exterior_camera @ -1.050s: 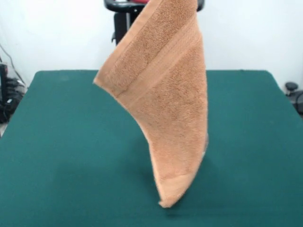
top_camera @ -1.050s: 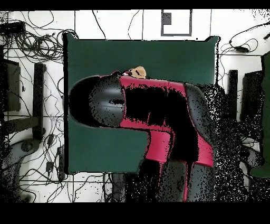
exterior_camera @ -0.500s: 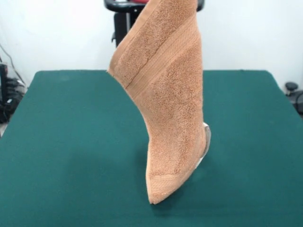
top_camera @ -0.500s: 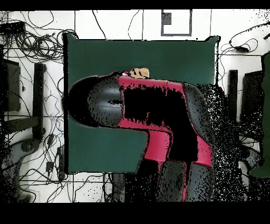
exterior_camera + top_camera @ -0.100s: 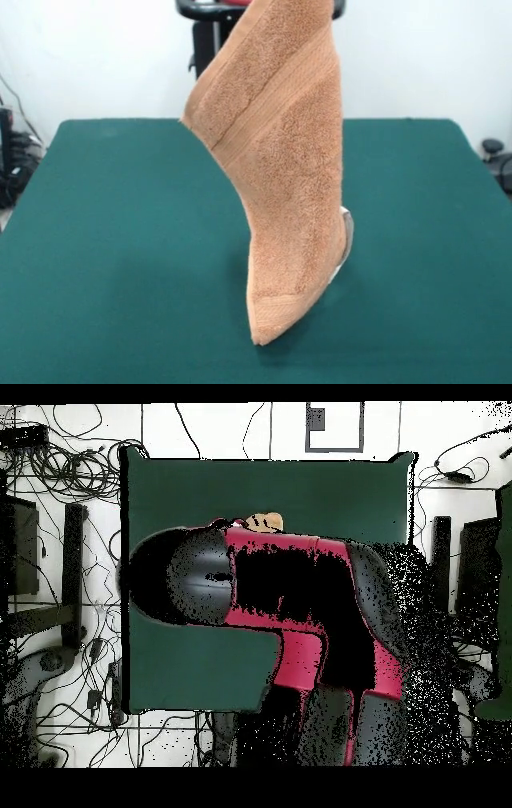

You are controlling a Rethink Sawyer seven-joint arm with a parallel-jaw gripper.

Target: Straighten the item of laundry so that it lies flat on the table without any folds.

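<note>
A light orange-tan terry towel (image 5: 280,160) hangs in the air above a dark green bench (image 5: 120,240), filling the middle of the front view from the top edge downward. Its upper end runs out of the picture at the top, so whatever holds it there is hidden. The cloth hangs as a long, folded drape: wide near the top, with one corner jutting out to the picture's left, then narrowing to a point at the bottom. A woven border band crosses the upper part on a slant, and a second band sits just above the lowest tip. A small white tag (image 5: 345,240) peeks out along the towel's right-hand edge, low down. The lowest tip hangs close to the green surface near the bench's front edge; whether it touches cannot be told.

Seen from overhead, the red and black arm (image 5: 300,624) stretches across the bench (image 5: 300,494) and covers most of its middle. Only a small scrap of the towel (image 5: 262,521) shows past the arm's far edge. The pincer is closed on the towel.
</note>
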